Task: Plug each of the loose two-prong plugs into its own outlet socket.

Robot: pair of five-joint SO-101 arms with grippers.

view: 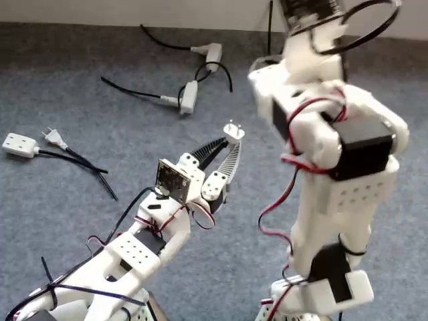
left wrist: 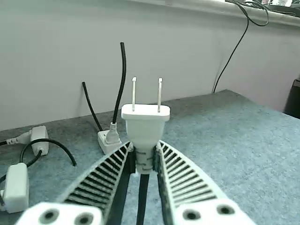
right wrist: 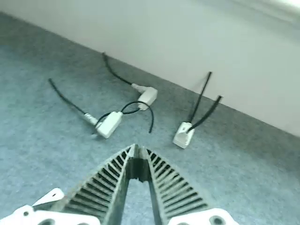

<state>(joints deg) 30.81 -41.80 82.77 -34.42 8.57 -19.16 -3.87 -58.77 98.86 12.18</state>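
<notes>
From the high view, the left arm comes in from the near left, and its left gripper [view: 227,144] is raised over the middle of the grey carpeted surface [view: 120,127]. It is pinched on a white two-prong plug [view: 233,132]. The right arm's white body stands tall on the right. At the far left lies a white square outlet socket [view: 19,144], and just beside it a loose white plug on a black cord [view: 55,138], prongs pointing at the socket but not in it. Two more white socket blocks sit at the far centre, one nearer [view: 189,97] and one farther [view: 212,52], with black cords running to both.

In the left wrist view, the left gripper [left wrist: 145,157] is narrowly parted. Its ribbed fingers [left wrist: 176,176] squeeze the neck of the white two-prong plug [left wrist: 145,119], both metal prongs pointing upward. Beyond it is a small white socket block [left wrist: 108,139] with a black-corded plug on it.

In the right wrist view, the right gripper [right wrist: 137,154] has its ribbed tips pressed together, with nothing between them. It hangs above the carpet, well apart from three white socket blocks lying farther off: one [right wrist: 108,124], another [right wrist: 147,96], and a third [right wrist: 183,136] with two black cords rising from it.
</notes>
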